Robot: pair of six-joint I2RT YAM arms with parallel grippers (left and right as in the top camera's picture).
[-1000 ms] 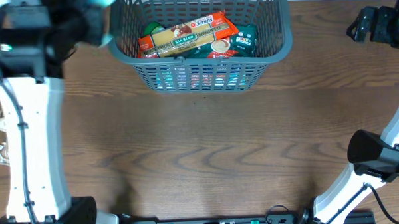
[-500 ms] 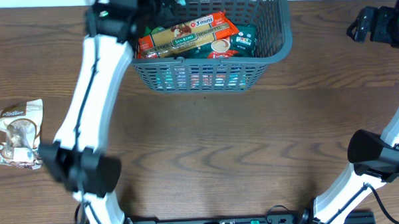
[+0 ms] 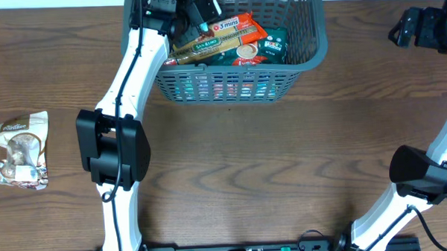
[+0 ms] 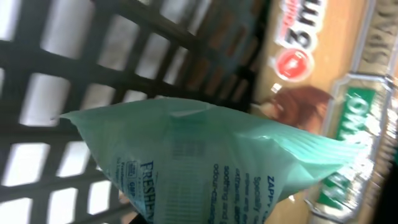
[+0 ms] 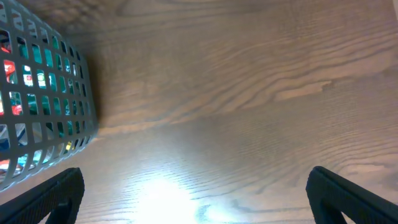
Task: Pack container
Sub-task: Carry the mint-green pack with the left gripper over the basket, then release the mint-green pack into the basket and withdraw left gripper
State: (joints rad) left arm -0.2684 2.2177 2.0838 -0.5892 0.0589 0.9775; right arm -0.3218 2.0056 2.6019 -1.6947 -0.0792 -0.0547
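Wood table (image 3: 232,162), overhead: my left gripper (image 3: 192,9) just swung in over the container (image 3: 230,88) at the far edge. Left wrist: it's clamped on a teal pouch (image 4: 205,162), drop's next. Right wrist: right gripper (image 5: 199,198) spread wide, idle.

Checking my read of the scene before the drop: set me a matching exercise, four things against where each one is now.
Things:
1. teal pouch
2. pasta pack
3. snack bag
4. right pincer

Places or states:
A. lying in the basket
B. on the table, well away from the basket
C. open, over the table beside the basket
D. held by the left pincer inside the basket

Pairs: 1-D, 2-A, 3-B, 4-C
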